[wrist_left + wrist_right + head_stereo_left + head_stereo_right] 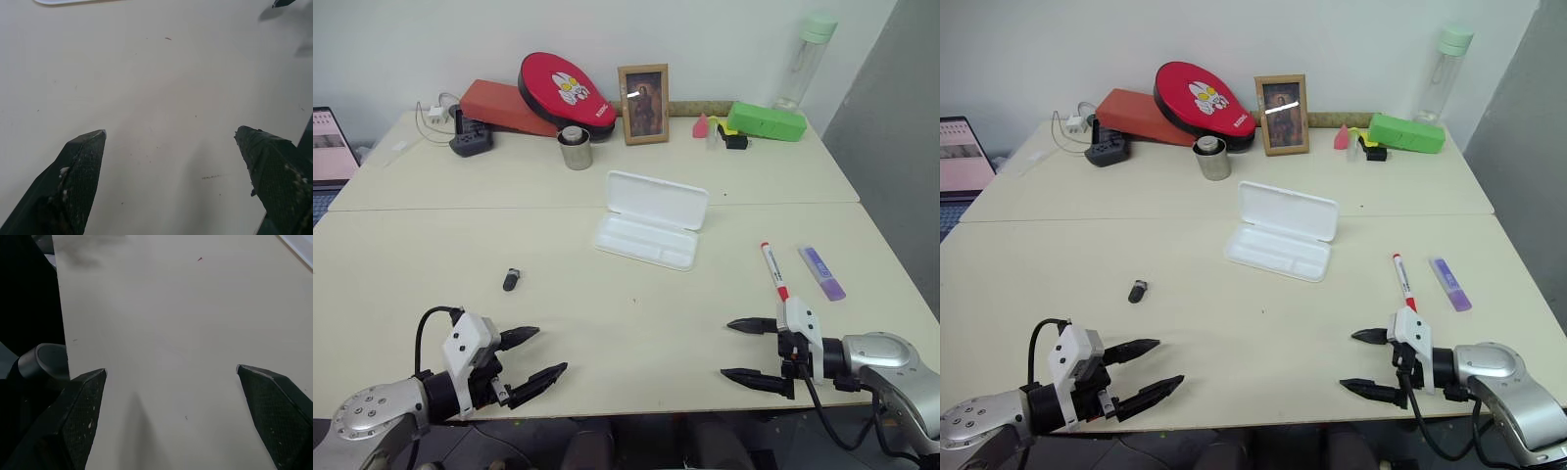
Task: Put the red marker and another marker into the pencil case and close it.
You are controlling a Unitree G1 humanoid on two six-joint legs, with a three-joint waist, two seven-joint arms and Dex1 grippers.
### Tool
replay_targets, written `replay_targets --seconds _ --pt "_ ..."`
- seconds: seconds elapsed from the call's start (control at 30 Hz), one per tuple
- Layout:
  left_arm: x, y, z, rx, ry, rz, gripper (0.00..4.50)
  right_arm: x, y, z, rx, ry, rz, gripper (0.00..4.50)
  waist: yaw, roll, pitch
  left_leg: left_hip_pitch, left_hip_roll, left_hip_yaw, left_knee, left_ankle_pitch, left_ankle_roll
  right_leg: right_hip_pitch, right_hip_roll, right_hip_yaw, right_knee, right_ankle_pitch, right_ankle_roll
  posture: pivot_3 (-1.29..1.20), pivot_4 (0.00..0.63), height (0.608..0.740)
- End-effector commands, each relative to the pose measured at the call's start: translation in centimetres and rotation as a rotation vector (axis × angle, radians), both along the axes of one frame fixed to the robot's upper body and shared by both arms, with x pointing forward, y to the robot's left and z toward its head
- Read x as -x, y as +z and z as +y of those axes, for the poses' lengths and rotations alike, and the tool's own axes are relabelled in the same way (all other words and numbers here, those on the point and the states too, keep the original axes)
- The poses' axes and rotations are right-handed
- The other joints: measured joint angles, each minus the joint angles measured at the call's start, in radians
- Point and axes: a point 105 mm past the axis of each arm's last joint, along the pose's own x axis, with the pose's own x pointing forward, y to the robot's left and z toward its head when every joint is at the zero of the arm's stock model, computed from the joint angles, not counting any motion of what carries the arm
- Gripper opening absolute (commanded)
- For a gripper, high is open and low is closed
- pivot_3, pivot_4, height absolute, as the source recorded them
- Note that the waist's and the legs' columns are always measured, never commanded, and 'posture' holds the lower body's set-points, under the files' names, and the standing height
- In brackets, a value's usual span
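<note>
On bench [431,284], right near side: red marker [773,270] lying beside purple highlighter [822,272]; pencil case [651,219] sitting open mid-bench. Left pincer [536,353] and right pincer [742,349] hovering wide, empty. Marker likely light, stiff, slippery, rolling easily; gripping across mid-barrel looks best.

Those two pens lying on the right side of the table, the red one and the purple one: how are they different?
The red marker is long and slim, with a white barrel and red cap; the purple highlighter is shorter, chunkier and pale lavender with a darker label. The red marker lies nearer the open pencil case; the highlighter lies farther toward the table's right edge. Both lie flat on the table, roughly parallel, untouched, outside the case.
</note>
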Motion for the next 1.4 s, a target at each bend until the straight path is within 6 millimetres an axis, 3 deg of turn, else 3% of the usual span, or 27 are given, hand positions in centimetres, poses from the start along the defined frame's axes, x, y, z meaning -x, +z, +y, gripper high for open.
replay_targets --seconds 0.03,0.43,0.67,0.8,1.0,1.1,1.27,1.4 --pt "0.2 0.7 -0.5 -0.004 -0.027 -0.018 4.50 0.6 0.7 0.4 -0.003 0.038 -0.010 4.46 0.000 0.000 0.000 0.000 0.000 0.000 0.000 0.000 0.000 0.000 0.000 0.000 0.000 0.000 0.000 0.00 0.150 0.740" --pt "0.3 0.3 -0.8 0.000 -0.041 -0.001 4.50 0.8 0.6 0.3 0.000 0.038 -0.006 4.46 0.000 0.000 0.000 0.000 0.000 0.000 0.000 0.000 0.000 0.000 0.000 0.000 0.000 0.000 0.000 0.00 0.150 0.740" --pt "-0.5 0.9 -1.2 0.015 -0.048 -0.035 4.50 0.5 1.8 1.3 -0.013 0.061 -0.021 4.46 0.000 0.000 0.000 0.000 0.000 0.000 0.000 0.000 0.000 0.000 0.000 0.000 0.000 0.000 0.000 0.00 0.150 0.740" --pt "-2.9 3.5 -2.5 0.112 -0.027 -0.156 4.50 -2.4 4.4 3.3 -0.034 0.004 -0.113 4.46 -0.001 0.000 0.000 0.001 0.001 -0.001 0.000 0.000 0.000 0.000 0.000 -0.001 0.000 0.000 0.000 0.00 0.150 0.740" --pt "-5.4 6.0 -3.0 0.234 0.032 -0.266 4.50 -6.5 5.0 5.1 0.022 -0.105 -0.162 4.46 -0.001 -0.001 -0.001 -0.001 0.000 -0.001 0.000 0.000 0.000 0.000 0.001 -0.001 0.001 0.002 -0.003 0.00 0.150 0.740" --pt "-6.5 7.3 -3.4 0.285 0.042 -0.322 4.50 -9.1 5.9 8.1 0.009 -0.124 -0.193 4.46 -0.008 -0.001 0.000 -0.001 0.000 -0.001 0.000 0.000 0.000 -0.001 0.001 0.000 0.001 0.002 -0.003 0.00 0.150 0.740" --pt "-7.1 8.0 -4.5 0.300 0.009 -0.345 4.50 -11.5 5.4 10.5 0.059 -0.130 -0.195 4.46 -0.006 -0.001 -0.001 -0.001 0.000 -0.001 0.000 0.000 0.000 -0.002 0.001 -0.001 0.002 0.002 -0.003 0.00 0.150 0.740" --pt "-7.0 8.2 -4.9 0.304 0.004 -0.353 4.50 -12.3 4.3 10.2 0.131 -0.115 -0.171 4.46 -0.002 -0.001 -0.001 -0.003 -0.001 -0.001 0.001 0.000 0.000 -0.002 0.000 -0.001 0.001 0.002 -0.003 0.00 0.150 0.740"
